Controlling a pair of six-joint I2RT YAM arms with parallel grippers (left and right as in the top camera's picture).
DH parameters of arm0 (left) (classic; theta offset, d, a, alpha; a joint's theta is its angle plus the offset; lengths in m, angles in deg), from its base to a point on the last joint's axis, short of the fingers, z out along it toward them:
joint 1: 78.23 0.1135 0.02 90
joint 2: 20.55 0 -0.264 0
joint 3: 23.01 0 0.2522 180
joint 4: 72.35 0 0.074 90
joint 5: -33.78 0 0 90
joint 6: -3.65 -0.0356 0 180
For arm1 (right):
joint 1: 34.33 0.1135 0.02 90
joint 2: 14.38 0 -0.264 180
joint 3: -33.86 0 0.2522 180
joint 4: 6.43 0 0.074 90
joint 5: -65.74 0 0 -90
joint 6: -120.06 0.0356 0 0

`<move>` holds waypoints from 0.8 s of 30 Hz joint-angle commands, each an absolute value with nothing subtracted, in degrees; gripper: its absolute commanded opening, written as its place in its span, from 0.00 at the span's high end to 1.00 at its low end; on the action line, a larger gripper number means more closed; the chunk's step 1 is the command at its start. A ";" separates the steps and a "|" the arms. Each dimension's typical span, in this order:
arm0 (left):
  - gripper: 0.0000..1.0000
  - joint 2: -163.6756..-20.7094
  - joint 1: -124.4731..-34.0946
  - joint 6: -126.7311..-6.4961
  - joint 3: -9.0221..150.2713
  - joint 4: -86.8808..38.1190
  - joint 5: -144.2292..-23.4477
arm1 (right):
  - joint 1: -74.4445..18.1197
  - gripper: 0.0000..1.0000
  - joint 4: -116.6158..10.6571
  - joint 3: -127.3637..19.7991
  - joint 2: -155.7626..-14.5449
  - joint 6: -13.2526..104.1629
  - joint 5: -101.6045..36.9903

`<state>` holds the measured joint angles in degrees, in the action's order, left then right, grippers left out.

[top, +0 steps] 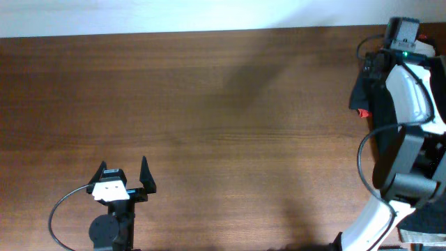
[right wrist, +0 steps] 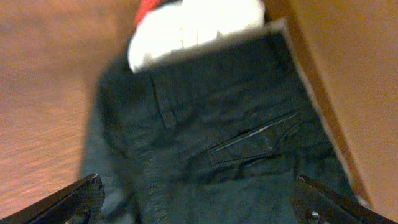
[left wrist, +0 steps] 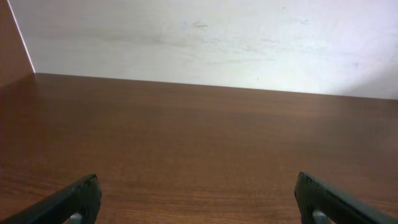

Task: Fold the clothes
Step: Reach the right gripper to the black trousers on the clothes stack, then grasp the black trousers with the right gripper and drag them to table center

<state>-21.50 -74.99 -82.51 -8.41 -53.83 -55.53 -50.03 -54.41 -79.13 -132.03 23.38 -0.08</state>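
Note:
Dark green trousers [right wrist: 217, 143] with a back pocket fill the right wrist view, lying at the table's right edge. A white garment [right wrist: 193, 31] and a bit of red cloth [right wrist: 149, 7] lie just beyond them. My right gripper [right wrist: 202, 205] is open right above the trousers, one finger on each side, holding nothing. In the overhead view the right arm [top: 408, 90] covers most of the pile; parts of the dark and white cloth and a red bit [top: 362, 112] show. My left gripper [top: 124, 174] is open and empty over bare table at the front left, also shown in its wrist view [left wrist: 199, 205].
The brown wooden table [top: 209, 125] spans the overhead view. A white wall [left wrist: 205, 37] stands behind its far edge. A lighter tan surface [right wrist: 354, 74] runs along the right of the trousers. The right arm's base and cables [top: 411, 188] stand at the front right.

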 commanded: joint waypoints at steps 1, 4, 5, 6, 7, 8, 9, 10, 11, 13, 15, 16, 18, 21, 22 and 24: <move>0.01 -21.21 -74.79 -83.41 -8.72 -53.81 -55.53 | -51.67 0.01 -52.44 -80.17 -138.01 22.75 -2.90; 0.01 -21.21 -74.79 -83.41 -8.72 -53.81 -55.53 | -51.65 0.01 -50.04 -80.17 -142.19 20.95 -4.17; 0.01 -21.21 -74.79 -83.41 -8.72 -53.81 -55.53 | -51.65 0.01 -49.76 -80.15 -142.85 20.80 -4.12; 0.01 -21.21 -74.79 -83.41 -8.72 -53.81 -55.53 | -51.67 0.01 -49.54 -80.15 -143.33 20.80 -4.14; 0.01 -21.21 -74.79 -83.41 -8.72 -53.81 -55.53 | -51.67 0.01 -49.25 -80.15 -144.13 20.39 -4.12; 0.01 -21.21 -74.79 -83.41 -8.72 -53.81 -55.53 | -51.71 0.03 -49.01 -80.15 -144.94 19.75 -4.12; 0.01 -21.21 -74.79 -83.41 -8.72 -53.81 -55.53 | -51.76 0.04 -48.82 -80.15 -145.38 19.42 -4.12; 0.01 -21.21 -74.79 -83.41 -8.72 -53.81 -55.53 | -51.98 0.08 -48.55 -80.15 -145.42 19.34 -4.14; 0.01 -21.21 -74.79 -83.41 -8.72 -53.81 -55.53 | -52.17 0.16 -48.03 -80.17 -145.40 19.34 -4.10; 0.01 -21.21 -74.79 -83.41 -8.72 -53.81 -55.53 | -52.72 0.38 -48.07 -80.17 -145.40 19.40 -4.10; 0.01 -21.21 -74.79 -83.41 -8.72 -53.81 -55.53 | -52.83 0.50 -48.03 -80.17 -145.40 19.38 -4.10; 0.01 -21.21 -74.79 -83.41 -8.72 -53.81 -55.53 | -52.83 0.61 -48.01 -80.17 -145.40 19.40 -4.12; 0.01 -21.21 -74.79 -83.41 -8.72 -53.81 -55.53 | -52.83 0.68 -48.05 -80.17 -145.40 19.40 -4.10; 0.01 -21.21 -74.79 -83.41 -8.72 -53.81 -55.53 | -52.83 0.86 -48.25 -80.46 -144.92 20.01 -4.10; 0.01 -21.21 -74.79 -83.41 -8.72 -53.81 -55.53 | -52.83 0.96 -48.68 -80.92 -144.05 20.04 -4.10; 0.01 -21.21 -74.79 -83.41 -8.72 -53.81 -55.53 | -52.83 0.96 -49.12 -81.29 -141.14 23.05 -4.12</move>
<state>-21.50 -74.99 -82.51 -8.41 -53.85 -55.53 -52.41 -48.88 -79.54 -144.46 19.82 -4.23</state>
